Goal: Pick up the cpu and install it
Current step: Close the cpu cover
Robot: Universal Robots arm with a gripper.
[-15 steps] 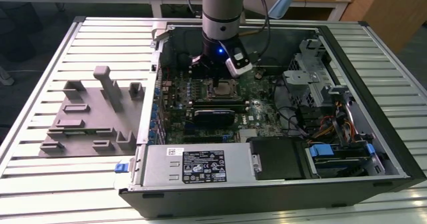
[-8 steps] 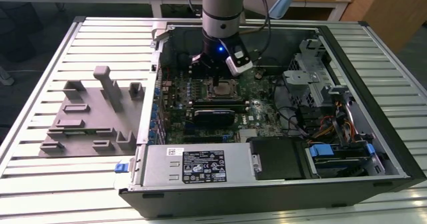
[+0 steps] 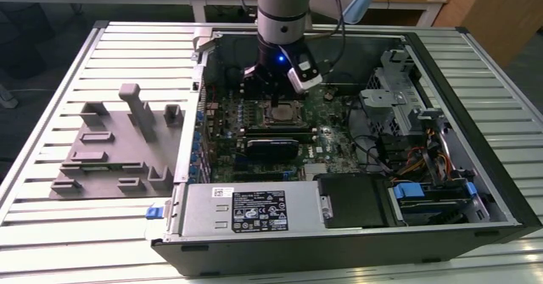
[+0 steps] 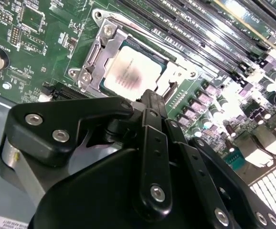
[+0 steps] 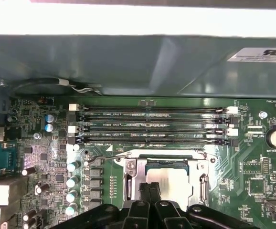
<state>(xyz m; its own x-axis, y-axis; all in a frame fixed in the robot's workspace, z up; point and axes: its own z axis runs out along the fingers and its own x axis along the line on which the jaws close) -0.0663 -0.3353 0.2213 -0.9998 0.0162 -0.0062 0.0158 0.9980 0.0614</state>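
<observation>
Upright arm [image 3: 280, 7], downward pincer [image 4: 152, 98] closed

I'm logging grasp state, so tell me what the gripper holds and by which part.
Nothing is held. The gripper has its fingers shut together with nothing between them, close over the cpu, which lies flat in its socket.

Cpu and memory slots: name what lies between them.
In the first wrist view, the socket's metal frame lies between the cpu and the memory slots.

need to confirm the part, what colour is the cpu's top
The cpu is silvery-grey with a darker smudge mid-plate; best in the second wrist view.
</observation>
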